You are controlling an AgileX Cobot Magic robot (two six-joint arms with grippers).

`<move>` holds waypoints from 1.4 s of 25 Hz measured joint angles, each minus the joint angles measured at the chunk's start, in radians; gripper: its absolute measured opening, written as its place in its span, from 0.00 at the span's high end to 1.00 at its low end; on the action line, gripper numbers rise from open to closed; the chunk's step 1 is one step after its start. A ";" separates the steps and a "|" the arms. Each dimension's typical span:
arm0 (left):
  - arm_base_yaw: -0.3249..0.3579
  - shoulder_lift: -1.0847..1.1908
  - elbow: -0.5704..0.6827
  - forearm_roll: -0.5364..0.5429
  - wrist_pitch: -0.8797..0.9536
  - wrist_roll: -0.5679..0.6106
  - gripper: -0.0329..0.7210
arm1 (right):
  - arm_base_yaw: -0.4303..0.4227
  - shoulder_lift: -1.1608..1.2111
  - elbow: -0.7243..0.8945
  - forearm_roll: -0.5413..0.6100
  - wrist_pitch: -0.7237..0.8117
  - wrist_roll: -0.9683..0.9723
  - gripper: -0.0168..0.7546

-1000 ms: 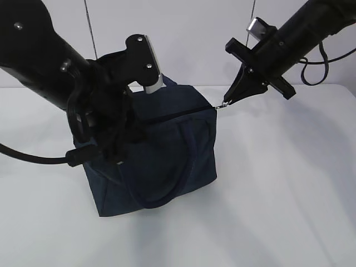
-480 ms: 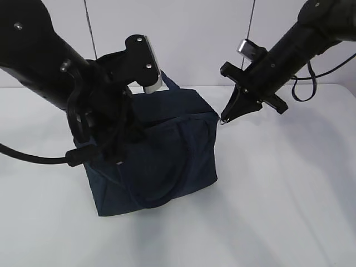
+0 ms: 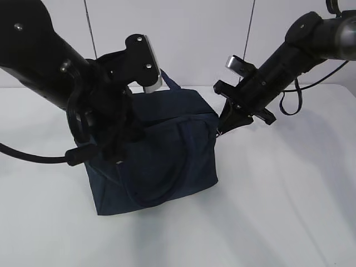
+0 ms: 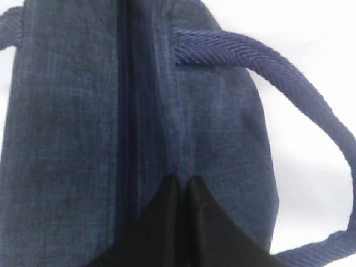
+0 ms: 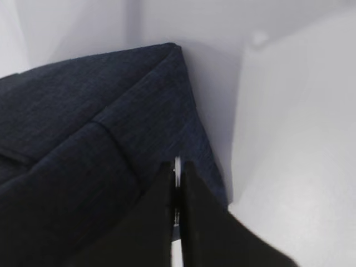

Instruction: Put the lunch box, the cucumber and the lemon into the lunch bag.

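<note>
Zip step: right gripper (image 5: pixel 177 183) jaws pinch ring pull (image 5: pixel 177 167) at lunch bag (image 3: pixel 161 150) corner, left gripper (image 4: pixel 181 186) jaws nip its top fabric; zipper is closed, next both let go.

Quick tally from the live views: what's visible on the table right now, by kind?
Lunch bag: 1, navy, zipper closed
Loop handles: 2
Metal ring pull: 1, pinched in the right gripper
Grippers: 2; the left gripper pinches the bag's top
Lunch box, cucumber, lemon: 0 visible
Total: 6
</note>
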 joint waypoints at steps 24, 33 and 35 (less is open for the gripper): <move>0.000 0.000 0.000 0.020 -0.010 0.000 0.95 | 0.005 0.017 0.000 -0.036 -0.074 -0.280 0.98; 0.000 0.000 0.000 0.020 -0.006 0.000 0.95 | 0.003 0.017 -0.069 0.002 -0.012 -0.504 0.66; 0.000 0.000 0.000 0.020 -0.006 0.000 0.95 | 0.003 0.017 -0.100 -0.028 -0.008 -0.570 0.59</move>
